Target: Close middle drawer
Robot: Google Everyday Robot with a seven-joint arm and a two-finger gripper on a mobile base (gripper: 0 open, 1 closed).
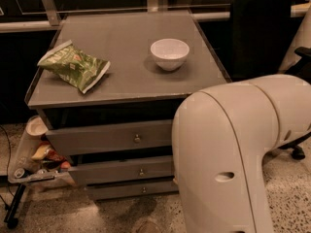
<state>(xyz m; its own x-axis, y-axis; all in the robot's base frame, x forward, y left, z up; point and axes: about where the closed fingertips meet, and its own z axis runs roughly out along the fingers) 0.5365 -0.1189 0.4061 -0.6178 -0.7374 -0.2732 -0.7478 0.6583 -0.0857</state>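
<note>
The grey cabinet [126, 89] has three knobbed drawer fronts. The middle drawer [112, 172] is the shallow front with a small round knob [141, 172]. It stands a little forward of the lowest front [121, 191], with a dark gap above it. The taller top front [97, 140] also stands a little forward. My white arm housing [233, 154] fills the lower right and covers the right ends of the drawers. My gripper is out of view.
A green chip bag [73, 64] and a white bowl [169, 53] lie on the cabinet top. A low rack with cups and snacks [34, 157] stands at the left. A black office chair [260, 28] is at the back right. The floor is speckled.
</note>
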